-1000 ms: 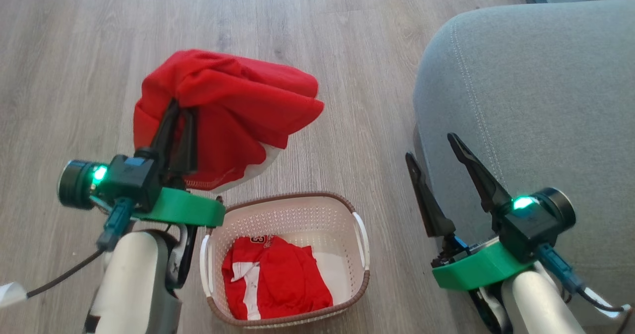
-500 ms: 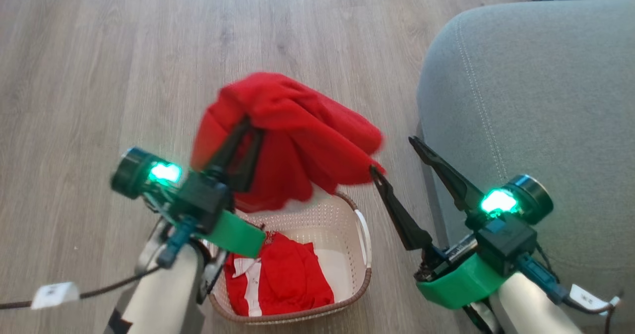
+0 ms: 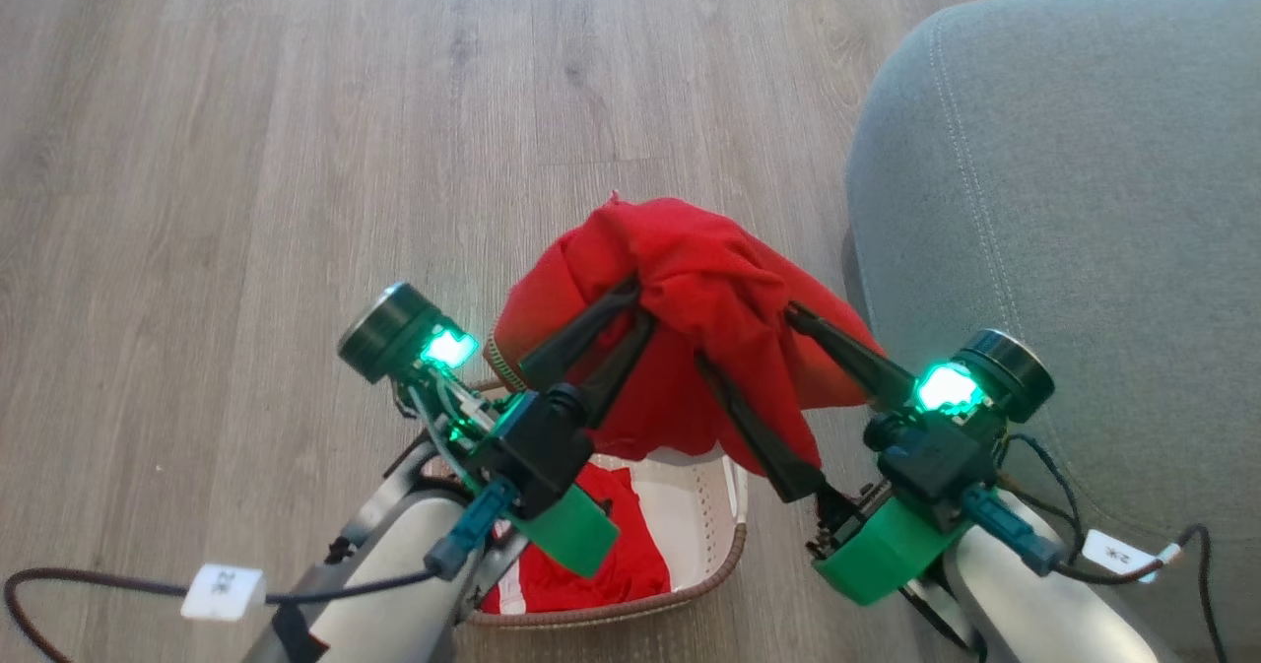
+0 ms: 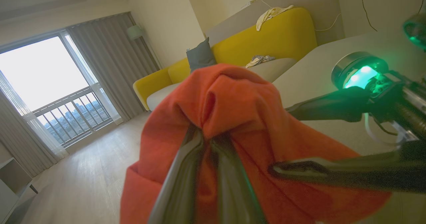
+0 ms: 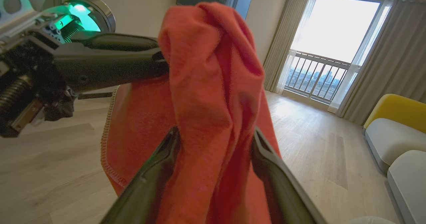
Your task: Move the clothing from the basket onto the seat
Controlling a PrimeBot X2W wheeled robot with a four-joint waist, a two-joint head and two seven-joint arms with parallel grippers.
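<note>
Left gripper (image 3: 640, 303) is pinched tight on a bunched-up red garment (image 3: 709, 279), holding it in the air right above the basket (image 3: 727, 545). Right gripper (image 3: 749, 338) is up there too, on the seat side of the basket. Its fingers are spread wide with a fold of that same garment running between them, not squeezing it as far as I can see. Second red garment (image 3: 601, 564), with white trim, lies down inside the basket. The grey seat (image 3: 1064, 200) is just right of the basket, which sits on the wood floor (image 3: 246, 151).
</note>
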